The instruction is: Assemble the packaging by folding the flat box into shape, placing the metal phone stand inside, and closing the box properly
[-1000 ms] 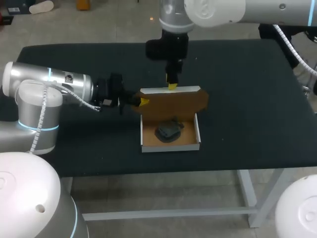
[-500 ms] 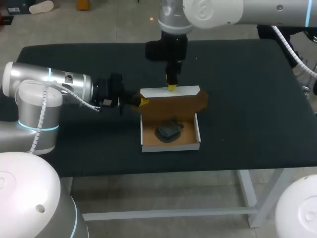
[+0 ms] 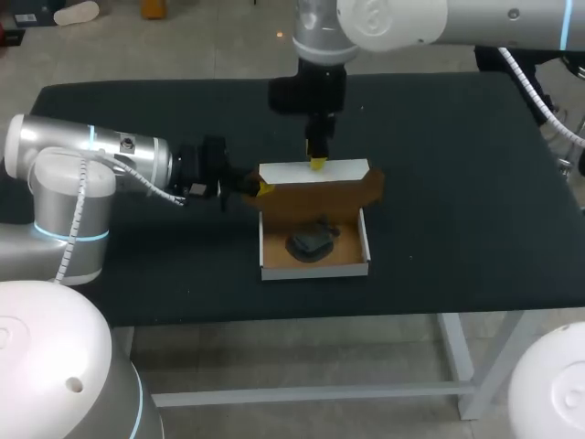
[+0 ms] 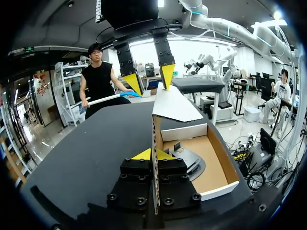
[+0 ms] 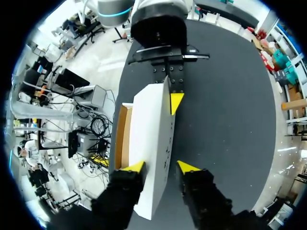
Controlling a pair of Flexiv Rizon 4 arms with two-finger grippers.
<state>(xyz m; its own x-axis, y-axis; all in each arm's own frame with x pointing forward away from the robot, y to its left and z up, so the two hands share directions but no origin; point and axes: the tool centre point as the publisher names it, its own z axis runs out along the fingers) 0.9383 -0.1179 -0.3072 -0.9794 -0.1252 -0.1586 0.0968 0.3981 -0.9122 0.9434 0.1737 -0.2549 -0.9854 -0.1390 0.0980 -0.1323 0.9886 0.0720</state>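
Observation:
The cardboard box tray (image 3: 315, 271) lies at the table's middle with the dark metal phone stand (image 3: 313, 240) inside it. Its brown lid (image 3: 320, 189) stands upright along the tray's far side, with a white front flap (image 3: 315, 170) on top. My left gripper (image 3: 264, 187) is shut on the lid's left edge; in the left wrist view the thin cardboard runs between its yellow tips (image 4: 152, 154). My right gripper (image 3: 317, 163) comes down from above. It is open and straddles the white flap (image 5: 151, 129), which sits between its fingers (image 5: 162, 167) with a gap on one side.
The black table (image 3: 457, 183) reaches well beyond the box on every side. The stand (image 4: 187, 158) lies low in the tray (image 4: 184, 132), below the wall tops. Both arms are at the lid.
The white flap at the lid's top shows a little more than a second ago. The right gripper has barely shifted at the flap. The left arm has kept still.

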